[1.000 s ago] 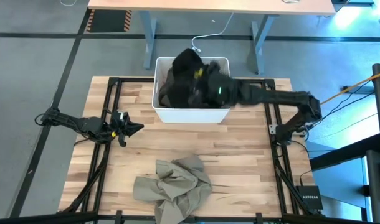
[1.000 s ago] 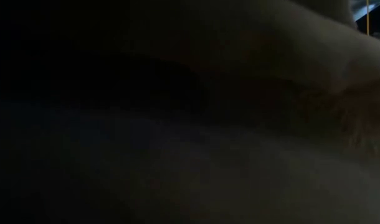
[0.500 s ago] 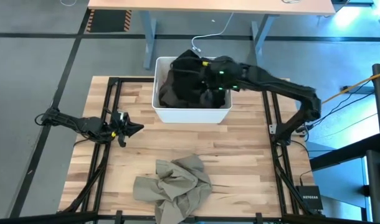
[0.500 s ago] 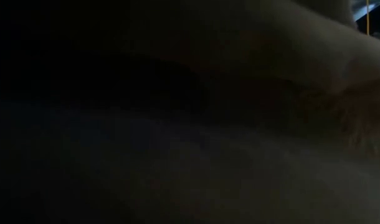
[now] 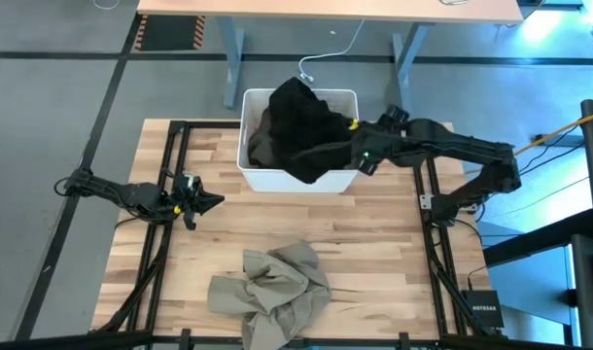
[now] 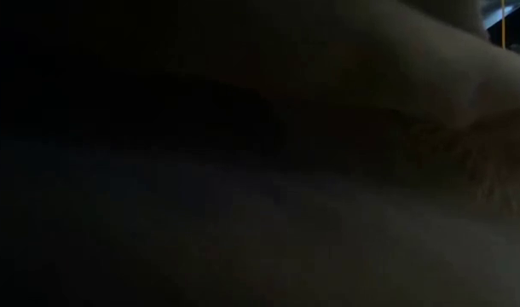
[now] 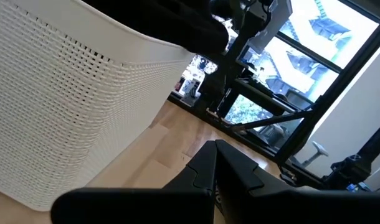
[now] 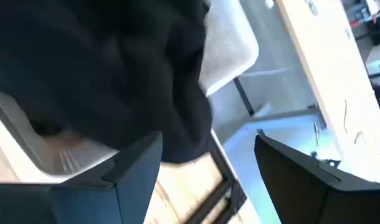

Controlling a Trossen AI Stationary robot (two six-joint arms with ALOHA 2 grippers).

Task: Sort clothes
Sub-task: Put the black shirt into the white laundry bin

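One black garment (image 5: 301, 126) draped over white bin (image 5: 250, 177), right jaws wide, left jaws closed, empty.

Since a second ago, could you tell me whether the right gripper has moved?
Yes. The right gripper has pulled back from over the white bin toward the bin's right wall, leaving the black garment on the bin.

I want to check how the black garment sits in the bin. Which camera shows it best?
The high view: the black garment heaps over the white bin and spills across its near rim beside the right gripper. The right wrist view shows only close dark folds, the left wrist view an edge above the bin wall, the low view nothing.
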